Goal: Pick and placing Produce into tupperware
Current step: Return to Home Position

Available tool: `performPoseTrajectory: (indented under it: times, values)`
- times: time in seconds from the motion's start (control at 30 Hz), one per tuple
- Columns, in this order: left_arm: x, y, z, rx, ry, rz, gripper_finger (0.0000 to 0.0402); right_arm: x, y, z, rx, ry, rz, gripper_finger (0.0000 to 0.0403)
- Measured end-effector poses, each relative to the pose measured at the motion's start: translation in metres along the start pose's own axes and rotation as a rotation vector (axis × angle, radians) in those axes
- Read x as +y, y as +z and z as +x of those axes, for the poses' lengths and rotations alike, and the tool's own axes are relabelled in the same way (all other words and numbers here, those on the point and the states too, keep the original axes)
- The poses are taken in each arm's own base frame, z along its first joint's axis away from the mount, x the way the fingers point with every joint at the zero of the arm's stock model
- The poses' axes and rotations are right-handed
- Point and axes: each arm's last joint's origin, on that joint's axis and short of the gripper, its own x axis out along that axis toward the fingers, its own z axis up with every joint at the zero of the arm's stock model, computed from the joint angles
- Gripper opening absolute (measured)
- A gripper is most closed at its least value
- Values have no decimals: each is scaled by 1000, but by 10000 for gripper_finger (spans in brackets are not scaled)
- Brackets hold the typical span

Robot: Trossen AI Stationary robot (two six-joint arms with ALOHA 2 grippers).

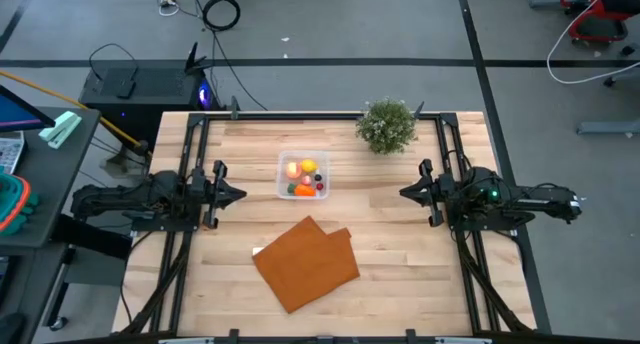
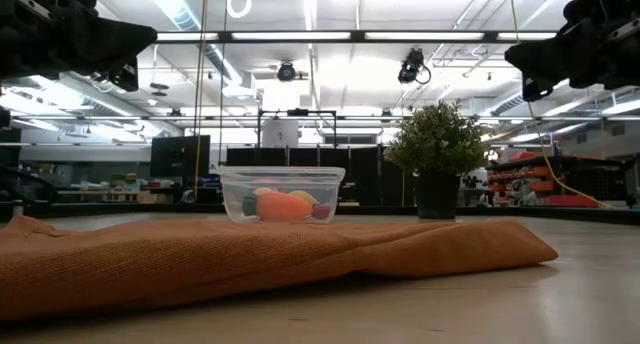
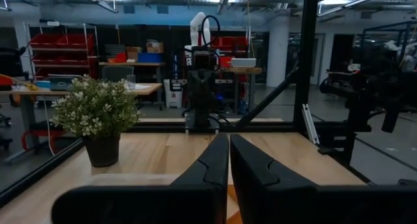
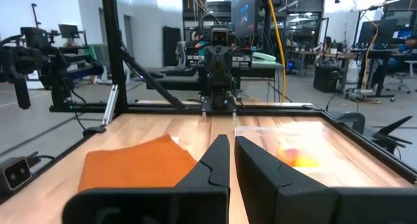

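The clear tupperware point(image 1: 303, 176) stands on the table's far middle, resting on its base, with the produce point(image 1: 306, 177) inside: a yellow lemon, a peach-orange round fruit, and small red, green and dark pieces. In the low view the tupperware point(image 2: 281, 193) shows behind the mat. My left gripper point(image 1: 238, 193) is raised at the table's left side, shut, pointing right. My right gripper point(image 1: 403, 192) is raised at the right side, shut, pointing left. Both stand apart from the tupperware. In the wrist views the left gripper point(image 3: 229, 140) and right gripper point(image 4: 231, 141) hold nothing.
A flat orange-brown mat point(image 1: 306, 262) lies on the near middle of the table. A bushy potted plant point(image 1: 387, 125) stands at the far edge, right of centre. Black frame rails run along the table's left and right sides. Bare wood point(image 1: 400, 239) lies between the mat and the right arm.
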Motion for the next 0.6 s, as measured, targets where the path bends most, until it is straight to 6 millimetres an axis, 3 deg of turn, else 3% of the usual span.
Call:
performPoseTrajectory:
  times: [0.6]
  values:
    - [0,0,0,0,1,0,18,0,1,0,0,0,0,0]
